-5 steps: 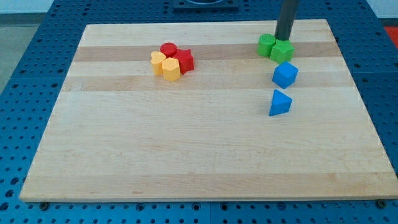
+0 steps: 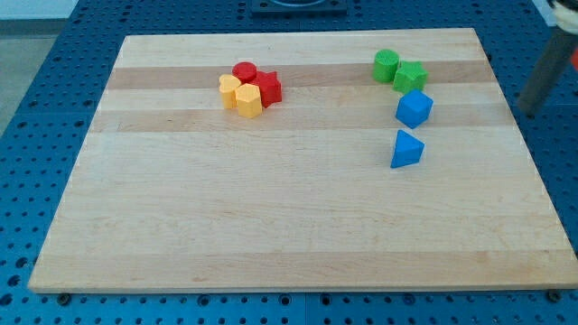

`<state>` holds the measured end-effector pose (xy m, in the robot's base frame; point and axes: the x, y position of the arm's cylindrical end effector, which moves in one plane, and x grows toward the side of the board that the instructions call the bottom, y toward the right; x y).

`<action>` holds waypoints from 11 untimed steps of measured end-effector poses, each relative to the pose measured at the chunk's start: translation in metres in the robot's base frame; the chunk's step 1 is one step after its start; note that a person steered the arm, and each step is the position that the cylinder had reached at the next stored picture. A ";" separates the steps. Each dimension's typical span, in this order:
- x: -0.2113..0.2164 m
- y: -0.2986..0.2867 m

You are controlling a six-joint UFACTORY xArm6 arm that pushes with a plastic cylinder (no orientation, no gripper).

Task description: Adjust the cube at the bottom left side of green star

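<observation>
The green star (image 2: 410, 76) lies near the board's top right, touching a green cylinder (image 2: 386, 65) on its left. The blue cube (image 2: 414, 108) sits just below the star, slightly to its right, almost touching it. A blue wedge-shaped block (image 2: 405, 149) lies below the cube. My rod appears blurred at the view's right edge, and my tip (image 2: 526, 110) is off the board's right side, well to the right of the cube.
A cluster sits at the board's top centre-left: a red cylinder (image 2: 244, 71), a red star (image 2: 266, 88), a yellow heart (image 2: 229, 87) and a yellow block (image 2: 248, 99). The wooden board (image 2: 289, 226) rests on a blue pegboard table.
My rod has left the spot just above the green blocks and swept right, to beyond the board's right edge. No block has moved.
</observation>
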<state>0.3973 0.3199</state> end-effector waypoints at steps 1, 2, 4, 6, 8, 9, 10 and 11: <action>0.027 -0.043; 0.028 -0.104; -0.007 -0.205; -0.062 -0.233; -0.025 -0.233; 0.019 -0.195; 0.058 -0.137; 0.102 -0.096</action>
